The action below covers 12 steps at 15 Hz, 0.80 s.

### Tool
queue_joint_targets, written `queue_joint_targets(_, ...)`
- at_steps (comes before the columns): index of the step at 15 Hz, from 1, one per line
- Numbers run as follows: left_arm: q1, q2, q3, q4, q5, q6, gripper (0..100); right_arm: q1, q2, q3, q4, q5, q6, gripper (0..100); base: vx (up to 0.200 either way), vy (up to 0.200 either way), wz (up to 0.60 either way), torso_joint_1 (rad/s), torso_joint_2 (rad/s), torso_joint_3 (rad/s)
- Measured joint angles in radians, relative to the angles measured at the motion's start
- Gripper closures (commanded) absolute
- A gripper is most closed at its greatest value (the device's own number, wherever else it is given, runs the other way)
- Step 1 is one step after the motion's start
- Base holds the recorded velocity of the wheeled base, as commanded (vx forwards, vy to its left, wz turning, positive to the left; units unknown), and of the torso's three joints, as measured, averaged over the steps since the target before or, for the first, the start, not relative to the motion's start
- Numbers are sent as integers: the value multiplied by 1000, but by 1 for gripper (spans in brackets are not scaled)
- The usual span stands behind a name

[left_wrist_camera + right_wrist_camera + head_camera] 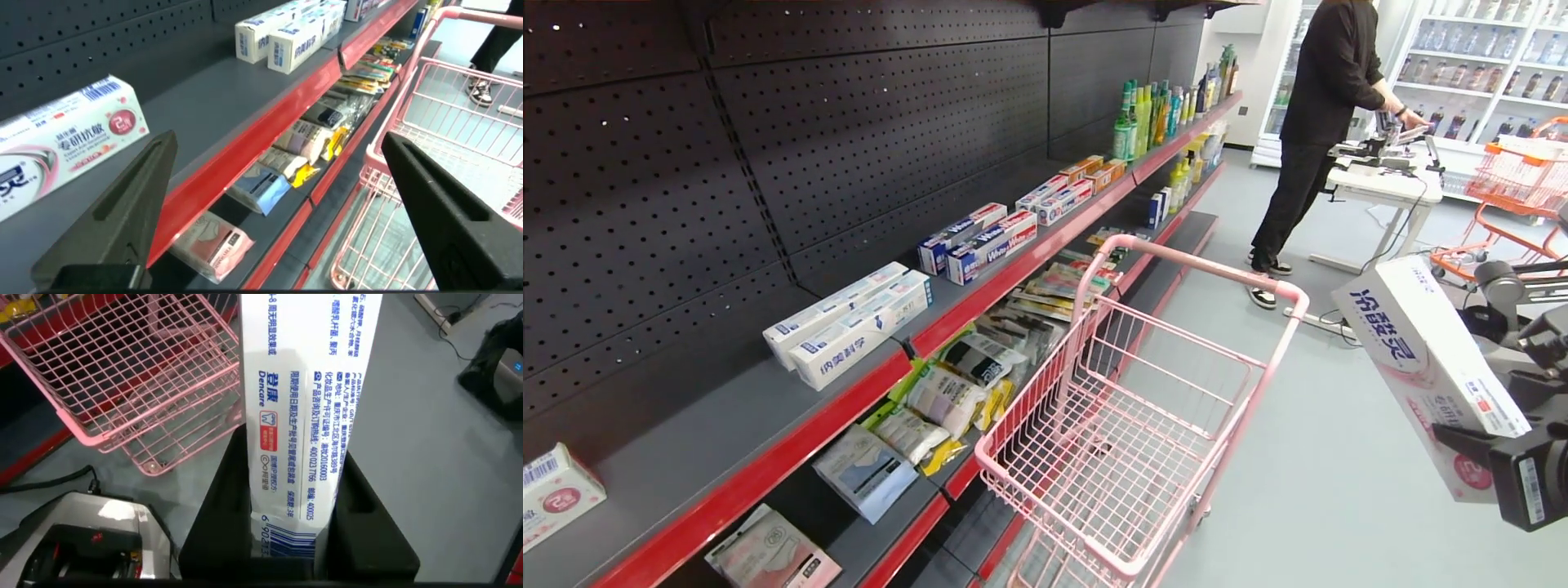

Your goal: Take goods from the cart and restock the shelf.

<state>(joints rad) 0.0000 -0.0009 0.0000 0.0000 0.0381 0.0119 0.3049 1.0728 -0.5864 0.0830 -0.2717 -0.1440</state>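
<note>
My right gripper [1499,461] is shut on a long white and pink toothpaste box [1425,367], held tilted in the air to the right of the pink cart [1143,425]. In the right wrist view the box [298,416] stands clamped between the black fingers [225,498], above the floor beside the cart's basket [139,367]. The basket looks empty. My left gripper [278,212] hangs open over the grey upper shelf [212,106], and a matching toothpaste box [69,143] lies on the shelf just beside one finger [122,220]. That box [551,490] sits at the shelf's near end.
More toothpaste boxes [849,322] lie further along the red-edged upper shelf [792,445], with bottles [1143,118] at its far end. Packets [947,392] fill the lower shelf. An orange cart [1515,175] and a white table [1388,184] stand behind. Open floor lies right of the pink cart.
</note>
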Motion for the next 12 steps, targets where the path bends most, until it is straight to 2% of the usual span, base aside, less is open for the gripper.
queue_joint_targets(6,0,0,0,0,0,0,0,0,5,1,1,0,0,100,0,0,0,168,-338,-174)
queue_joint_targets(12,0,0,0,0,0,0,0,0,14,2,1,1,0,100,0,0,0,111,-220,-115)
